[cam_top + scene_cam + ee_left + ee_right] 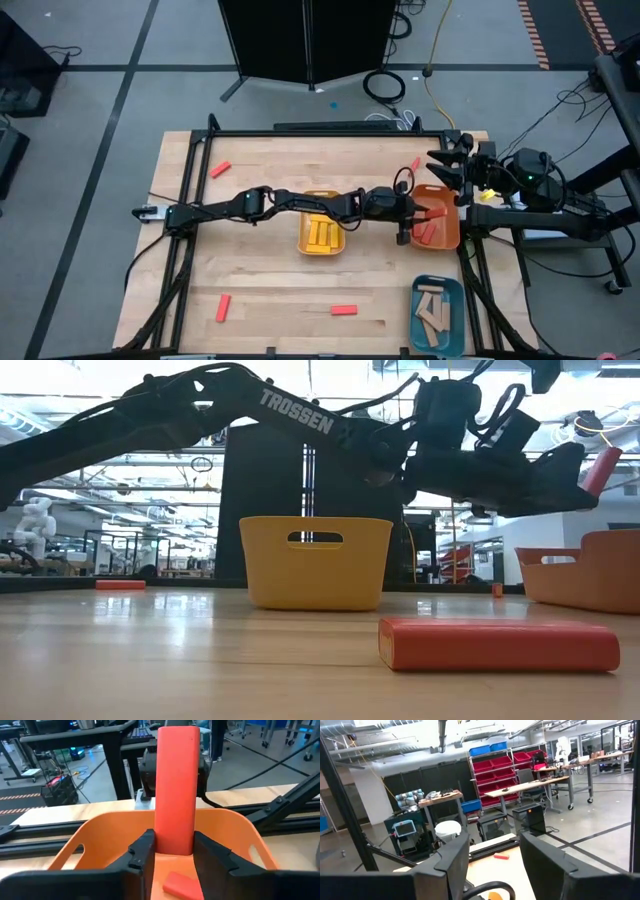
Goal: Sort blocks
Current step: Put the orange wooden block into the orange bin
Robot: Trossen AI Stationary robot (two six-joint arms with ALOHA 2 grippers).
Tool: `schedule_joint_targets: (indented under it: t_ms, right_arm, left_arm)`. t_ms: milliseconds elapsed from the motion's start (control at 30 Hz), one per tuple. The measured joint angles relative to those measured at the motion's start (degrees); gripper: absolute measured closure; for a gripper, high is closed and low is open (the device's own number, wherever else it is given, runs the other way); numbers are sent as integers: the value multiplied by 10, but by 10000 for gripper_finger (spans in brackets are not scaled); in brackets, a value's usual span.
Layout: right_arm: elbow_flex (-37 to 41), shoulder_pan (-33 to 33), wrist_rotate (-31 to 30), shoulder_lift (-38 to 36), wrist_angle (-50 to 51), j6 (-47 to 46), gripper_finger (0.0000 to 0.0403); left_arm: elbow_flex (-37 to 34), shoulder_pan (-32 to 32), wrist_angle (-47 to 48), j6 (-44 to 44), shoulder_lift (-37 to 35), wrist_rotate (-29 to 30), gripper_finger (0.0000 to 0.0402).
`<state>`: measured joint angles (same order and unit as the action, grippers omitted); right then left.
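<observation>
Your table [270, 290] is pale wood, smooth with a soft sheen. The orange tray [225, 825] and yellow tray [315, 575] look like smooth matt plastic. The red block [175, 785] has a flat painted finish, and the arm [200, 410] is matt black.

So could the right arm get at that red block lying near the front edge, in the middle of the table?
Probably not easily. The right gripper sits back at the far right corner with empty, open fingers, and the left arm stretches across the table between it and the red block, holding another block over the orange tray.
</observation>
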<state>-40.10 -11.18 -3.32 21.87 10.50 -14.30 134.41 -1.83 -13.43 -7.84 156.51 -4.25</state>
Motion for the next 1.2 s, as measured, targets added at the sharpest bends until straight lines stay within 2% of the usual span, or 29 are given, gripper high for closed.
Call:
schedule_joint_targets:
  t_ms: [100,267,333,633,900,1200]
  right_arm:
    - [0,0,-12,0,0,0,234]
    - [0,0,-13,0,0,0,234]
    - [0,0,-13,0,0,-6,234]
    - [0,0,-12,0,0,-15,234]
    - [0,0,-6,-2,2,2,234]
    - [0,0,7,-2,15,18,234]
  left_arm:
    - [0,0,-1,0,0,3,250]
    - [0,0,-3,0,0,49,178]
    - [0,0,-3,-2,0,67,161]
    - [1,17,21,-106,-25,80,162]
    - [1,25,197,-121,-68,88,162]
    - [1,44,467,-120,-138,90,162]
